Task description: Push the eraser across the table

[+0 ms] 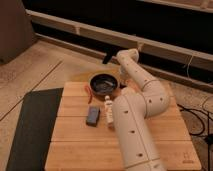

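Eraser [93,115]: 1, flat on the tabletop [75,145], left of centre, just beside 1 white bottle [108,110] standing upright to its right, touching neither bottle nor arm. Behind these, 1 dark bowl [103,82] with 1 red-handled item [89,93] at its left edge; 1 dark mat [32,130] on the floor, left of the tabletop. Tool [108,58]: 1, dark, beyond the tabletop's far edge, well apart from the eraser.
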Robot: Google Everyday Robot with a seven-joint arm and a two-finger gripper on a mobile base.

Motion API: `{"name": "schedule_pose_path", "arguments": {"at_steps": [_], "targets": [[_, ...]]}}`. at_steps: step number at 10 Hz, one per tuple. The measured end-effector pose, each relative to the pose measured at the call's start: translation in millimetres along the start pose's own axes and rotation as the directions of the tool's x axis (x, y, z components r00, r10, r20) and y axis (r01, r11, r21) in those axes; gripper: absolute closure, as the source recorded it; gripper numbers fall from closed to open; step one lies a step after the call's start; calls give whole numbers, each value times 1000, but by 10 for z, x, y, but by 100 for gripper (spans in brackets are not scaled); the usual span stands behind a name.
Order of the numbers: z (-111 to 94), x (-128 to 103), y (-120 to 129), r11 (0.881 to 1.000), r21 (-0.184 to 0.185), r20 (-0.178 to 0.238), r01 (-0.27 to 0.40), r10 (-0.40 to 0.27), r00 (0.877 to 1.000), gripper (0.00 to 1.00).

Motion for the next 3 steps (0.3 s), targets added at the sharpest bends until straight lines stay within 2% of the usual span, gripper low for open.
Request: {"name": "schedule_pose_path", "arguments": {"at_steps": [1, 2, 3], "targets": [[-57, -138, 5, 999, -25, 54, 25, -24, 998, 100], [-125, -266, 42, 996, -67, 110, 53, -45, 993, 100], [-150, -296, 62, 995, -78, 122, 59, -49, 991, 100]]}}
